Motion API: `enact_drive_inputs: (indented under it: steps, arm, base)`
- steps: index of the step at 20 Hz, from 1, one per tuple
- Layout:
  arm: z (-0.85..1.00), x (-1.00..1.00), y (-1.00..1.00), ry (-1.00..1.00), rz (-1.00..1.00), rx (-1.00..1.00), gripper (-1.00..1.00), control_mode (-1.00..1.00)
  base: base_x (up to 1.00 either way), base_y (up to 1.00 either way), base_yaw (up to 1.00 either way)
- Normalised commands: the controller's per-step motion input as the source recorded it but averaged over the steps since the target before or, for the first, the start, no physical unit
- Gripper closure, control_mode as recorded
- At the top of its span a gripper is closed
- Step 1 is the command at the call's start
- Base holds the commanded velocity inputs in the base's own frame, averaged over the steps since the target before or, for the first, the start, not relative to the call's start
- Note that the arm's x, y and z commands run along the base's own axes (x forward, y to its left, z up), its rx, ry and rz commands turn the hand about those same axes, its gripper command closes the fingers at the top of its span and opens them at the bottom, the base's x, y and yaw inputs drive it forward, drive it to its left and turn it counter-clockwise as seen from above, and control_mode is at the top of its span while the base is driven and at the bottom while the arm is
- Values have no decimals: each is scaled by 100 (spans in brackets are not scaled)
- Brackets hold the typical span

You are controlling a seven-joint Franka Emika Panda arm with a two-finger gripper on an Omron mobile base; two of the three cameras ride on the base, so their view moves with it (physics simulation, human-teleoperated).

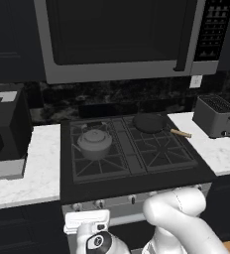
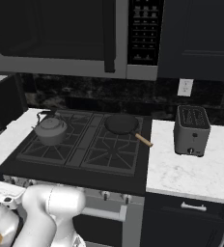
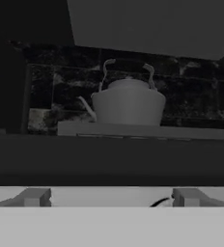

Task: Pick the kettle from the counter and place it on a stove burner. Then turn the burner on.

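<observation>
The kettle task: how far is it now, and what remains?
Done: the kettle stands on the near-left stove burner of the cooktop, off the counter. In hand: the open gripper, holding nothing, is low at the stove's front beside the knobs. Left: turning the burner on; no flame is visible.
</observation>
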Motion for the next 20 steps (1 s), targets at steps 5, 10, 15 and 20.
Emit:
enact_drive_inputs:
  steps: [5, 10, 15, 20]
  arm:
    - [-24, -7, 47, 0, 1, 0, -100, -100]
    - [-13, -7, 33, 0, 1, 0, -100, -100]
    - [-5, 16, 3, 0, 0, 0, -100, -100]
    - [-17, 22, 0, 0, 0, 0, -100, -100]
  base:
    - [0, 0, 0]
    - [0, 0, 0]
    - [0, 0, 0]
    - [0, 0, 0]
